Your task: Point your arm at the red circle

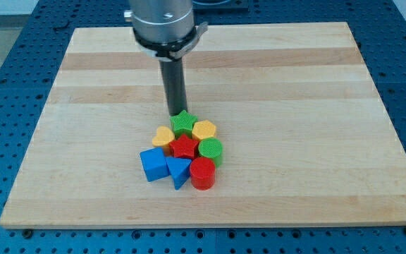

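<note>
My tip [175, 113] (a bare rod, no pincer to open or close) touches the board [294, 85] at 11 o'clock of the green star [182, 123], right against it. The red circle [203, 173] sits at 5 o'clock in the cluster, beside the blue triangle [178, 170], below the green circle [211, 150]. Also clustered: 2 yellow blocks, a heart [163, 135] and a hexagon [204, 130], the red star [185, 147] and the blue cube [154, 164].

You see a red circle [203, 173], red star [185, 147], two green, two yellow, two blue blocks on a pale striped wooden board [294, 85].
</note>
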`<action>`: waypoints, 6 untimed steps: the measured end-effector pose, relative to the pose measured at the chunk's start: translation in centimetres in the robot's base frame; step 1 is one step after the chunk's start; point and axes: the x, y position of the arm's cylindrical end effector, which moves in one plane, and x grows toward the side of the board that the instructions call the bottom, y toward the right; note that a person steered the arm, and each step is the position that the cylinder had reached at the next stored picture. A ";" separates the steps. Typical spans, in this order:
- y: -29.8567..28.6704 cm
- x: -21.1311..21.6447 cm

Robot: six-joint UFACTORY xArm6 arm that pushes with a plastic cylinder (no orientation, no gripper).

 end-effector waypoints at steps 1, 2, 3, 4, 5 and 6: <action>4.8 -1.9; 10.9 -2.4; 15.1 0.7; 16.0 5.3; 14.7 8.6; 11.8 10.9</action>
